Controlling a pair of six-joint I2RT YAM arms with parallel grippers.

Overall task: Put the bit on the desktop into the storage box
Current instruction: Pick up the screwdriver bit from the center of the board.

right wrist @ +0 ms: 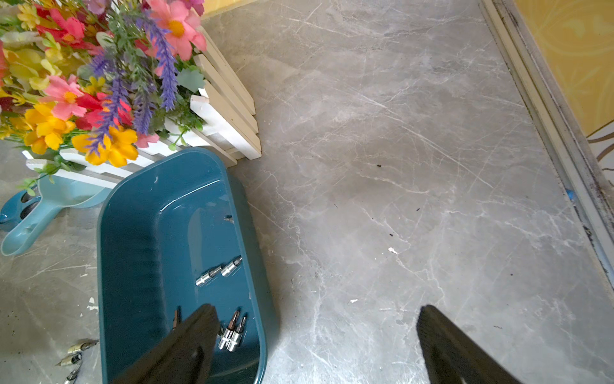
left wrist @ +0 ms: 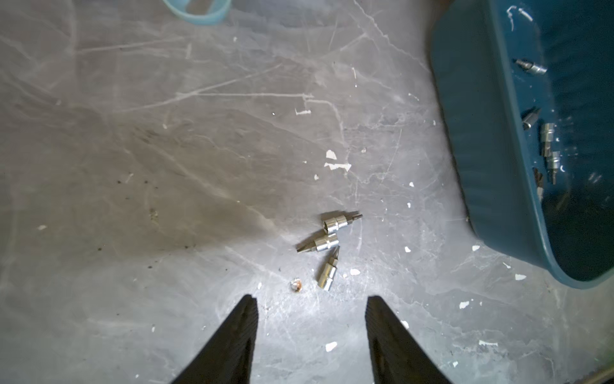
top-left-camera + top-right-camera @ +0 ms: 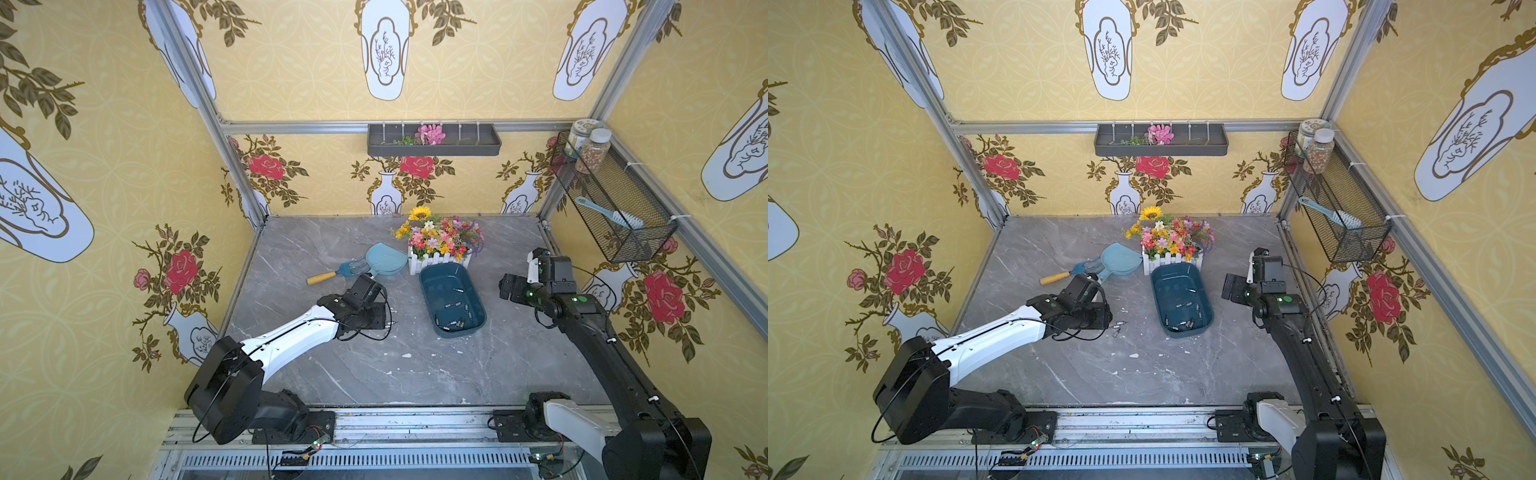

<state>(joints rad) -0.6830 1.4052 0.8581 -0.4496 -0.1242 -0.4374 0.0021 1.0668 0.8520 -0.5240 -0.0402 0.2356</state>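
Three small silver bits (image 2: 327, 246) lie close together on the grey marble desktop (image 3: 415, 374), left of the storage box (image 3: 424, 291); they also show in a top view as bits (image 3: 1118, 327). My left gripper (image 2: 310, 299) hovers low just short of them, open, with only bare desktop between its fingers. The nearest bit (image 2: 328, 272) lies just beyond the fingertips. The dark teal storage box (image 1: 133, 249) holds several bits (image 1: 231, 332). My right gripper (image 1: 315, 311) stands wide open to the right of the box, holding nothing.
A white fence planter of flowers (image 3: 440, 245) stands behind the box. A light blue dustpan (image 3: 384, 257) and a yellow-handled rake (image 3: 332, 274) lie behind my left wrist. A wire basket (image 3: 611, 208) hangs on the right wall. White flecks dot the desktop.
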